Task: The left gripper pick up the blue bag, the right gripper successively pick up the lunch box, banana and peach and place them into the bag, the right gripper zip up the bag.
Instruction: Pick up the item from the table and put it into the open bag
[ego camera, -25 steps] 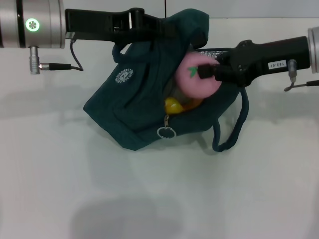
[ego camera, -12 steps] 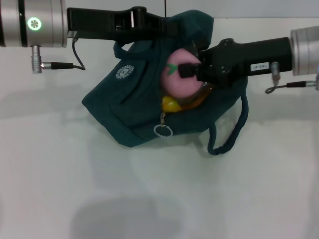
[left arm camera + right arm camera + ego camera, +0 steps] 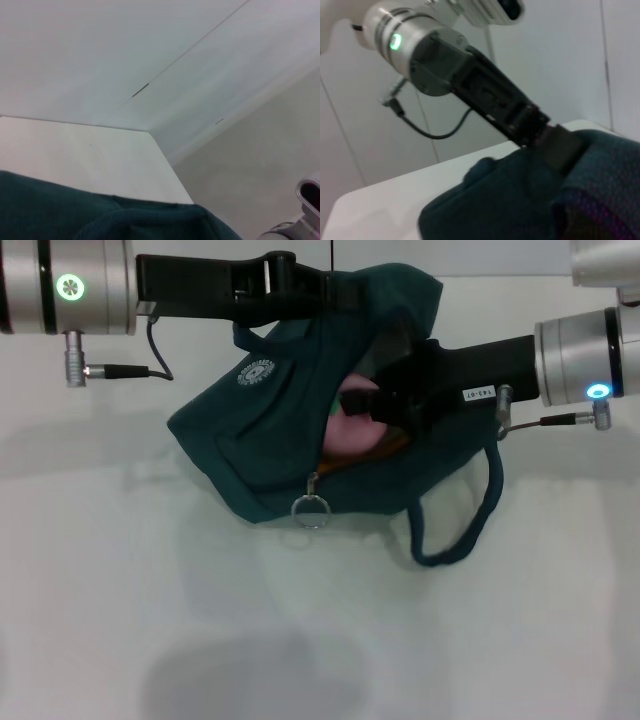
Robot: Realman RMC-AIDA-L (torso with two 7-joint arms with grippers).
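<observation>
White table (image 3: 320, 640), right tool (image 3: 362, 405) around peach (image 3: 345, 430)

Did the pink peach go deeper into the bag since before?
Yes. The peach, held by the right gripper, has moved leftward into the blue bag, closer to its white logo.

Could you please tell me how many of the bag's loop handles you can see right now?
1 for certain: a loop handle hangs from the blue bag onto the table, below the right gripper. The second is probably bunched at the left gripper, hidden.
</observation>
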